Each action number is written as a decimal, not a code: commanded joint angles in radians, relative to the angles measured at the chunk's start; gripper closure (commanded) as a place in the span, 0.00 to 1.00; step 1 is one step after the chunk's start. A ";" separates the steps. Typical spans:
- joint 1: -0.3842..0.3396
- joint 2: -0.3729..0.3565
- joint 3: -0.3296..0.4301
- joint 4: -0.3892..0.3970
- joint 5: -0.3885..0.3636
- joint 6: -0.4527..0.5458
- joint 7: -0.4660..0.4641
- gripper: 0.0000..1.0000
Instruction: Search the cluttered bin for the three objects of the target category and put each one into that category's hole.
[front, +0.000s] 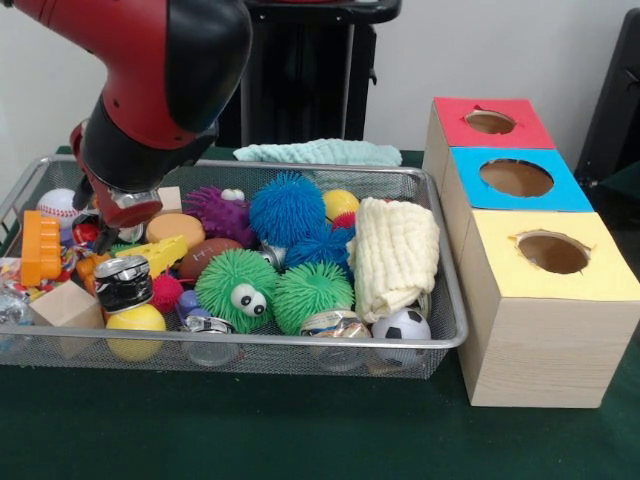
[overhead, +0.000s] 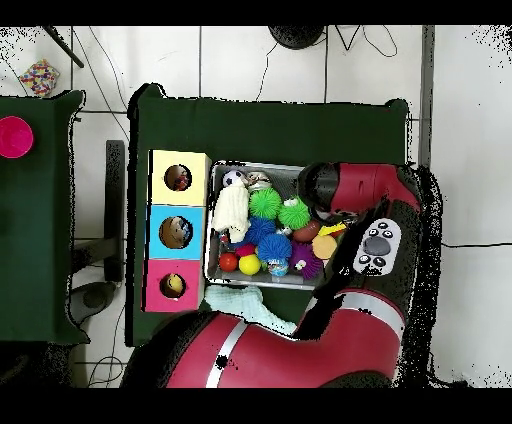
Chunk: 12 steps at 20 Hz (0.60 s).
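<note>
A wire mesh bin (front: 440, 335) full of toys is seen on the green table (front: 300, 430); the red and black arm (front: 150, 70) is lowered over the bin's side at 9 o'clock in the front view, and the gripper (front: 122, 283) is seen there above a yellow ball (front: 135, 325); a dark cylinder with a silver top appears at its tip, but whether the fingers are wide, narrow or holding it cannot be told. In the bin, 2 green spiky balls (front: 236, 288), one with googly eyes, are placed at the centre; 2 blue spiky balls (front: 288, 208) lie behind them toward 12 o'clock, and a purple spiky ball (front: 218, 213) is at 11 o'clock; a folded cream cloth (front: 395, 255) is laid at 3 o'clock, with a small soccer ball (front: 402, 325) just beside it at 5 o'clock; a brown football (front: 205, 255) and an orange block (front: 40, 247) are seen toward 9 o'clock. Outside the bin, at 3 o'clock, 3 wooden boxes are set in a row, each with 1 round hole: a red box (front: 490, 122), a blue box (front: 515, 178) and a yellow box (front: 550, 255); in the overhead view, something is seen inside each hole. A light green cloth (front: 318, 152) lies on the table behind the bin at 12 o'clock.
</note>
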 joint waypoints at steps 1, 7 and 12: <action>-0.006 0.039 0.090 0.122 -0.018 -0.140 0.028 0.00; -0.020 0.072 0.102 0.121 -0.014 -0.201 0.028 0.00; -0.027 0.099 0.104 0.115 -0.010 -0.266 0.037 0.00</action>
